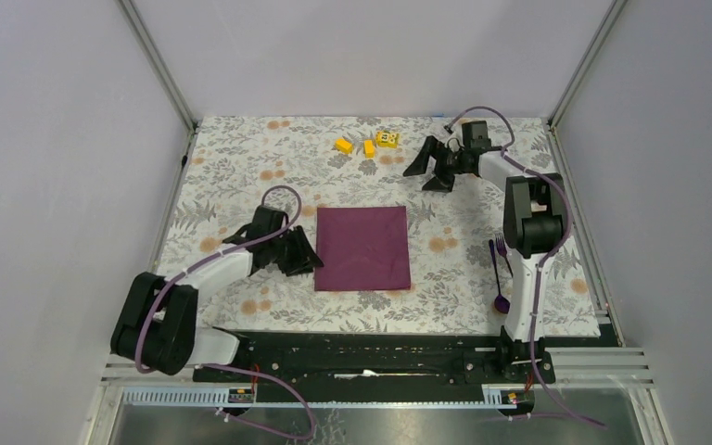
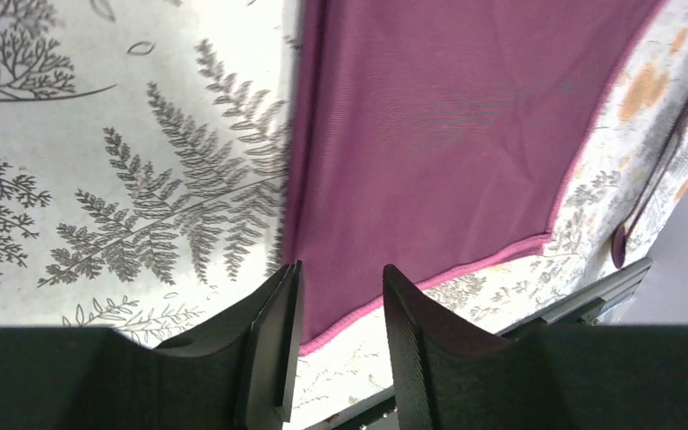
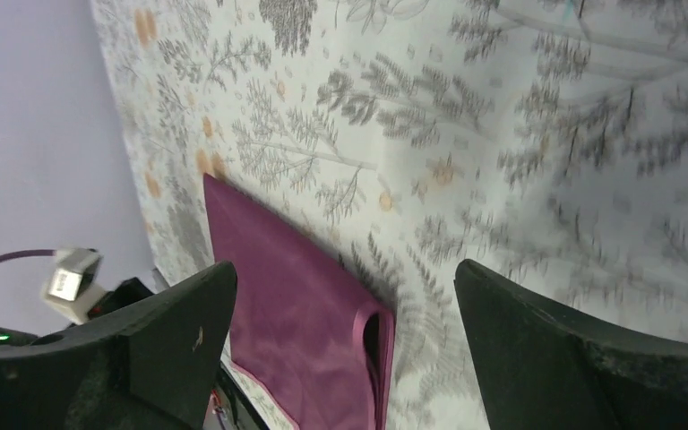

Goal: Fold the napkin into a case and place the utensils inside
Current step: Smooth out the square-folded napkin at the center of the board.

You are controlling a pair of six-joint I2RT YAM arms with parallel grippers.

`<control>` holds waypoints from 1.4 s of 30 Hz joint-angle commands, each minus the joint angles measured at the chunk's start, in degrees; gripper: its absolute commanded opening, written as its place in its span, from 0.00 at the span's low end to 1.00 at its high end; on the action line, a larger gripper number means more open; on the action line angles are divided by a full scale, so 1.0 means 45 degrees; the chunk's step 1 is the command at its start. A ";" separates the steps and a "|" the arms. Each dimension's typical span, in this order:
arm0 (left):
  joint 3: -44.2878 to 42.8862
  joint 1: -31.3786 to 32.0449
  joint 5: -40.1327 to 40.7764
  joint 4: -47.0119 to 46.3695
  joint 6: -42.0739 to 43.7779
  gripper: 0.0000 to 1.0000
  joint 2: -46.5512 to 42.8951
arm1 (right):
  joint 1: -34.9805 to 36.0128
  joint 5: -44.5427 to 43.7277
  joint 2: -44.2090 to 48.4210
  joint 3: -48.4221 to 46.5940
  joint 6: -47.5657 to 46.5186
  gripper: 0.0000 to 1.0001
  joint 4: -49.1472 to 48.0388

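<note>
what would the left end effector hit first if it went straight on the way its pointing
Most likely the napkin: the left end effector points at its left edge, with the purple cloth directly ahead of the tips. Depth is unclear, so it might graze the tablecloth beside that edge first.

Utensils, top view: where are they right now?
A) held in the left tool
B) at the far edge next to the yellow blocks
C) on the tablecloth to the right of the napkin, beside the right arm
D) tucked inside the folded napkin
C: the utensils lie on the tablecloth right of the flat napkin, close beside the right arm.
</note>
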State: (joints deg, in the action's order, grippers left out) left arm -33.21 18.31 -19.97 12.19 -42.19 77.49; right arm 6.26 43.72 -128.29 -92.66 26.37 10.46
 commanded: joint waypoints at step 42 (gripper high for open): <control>0.2449 0.2044 -0.0154 -0.1266 -0.2002 0.23 -0.0840 | 0.1623 -0.1391 0.8786 1.1617 -0.0679 0.46 0.1476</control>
State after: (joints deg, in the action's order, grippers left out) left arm -24.43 24.80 -22.20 4.40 -48.88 74.87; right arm 14.92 35.77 -87.48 -40.82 24.99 17.02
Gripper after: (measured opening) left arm 0.234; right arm 0.483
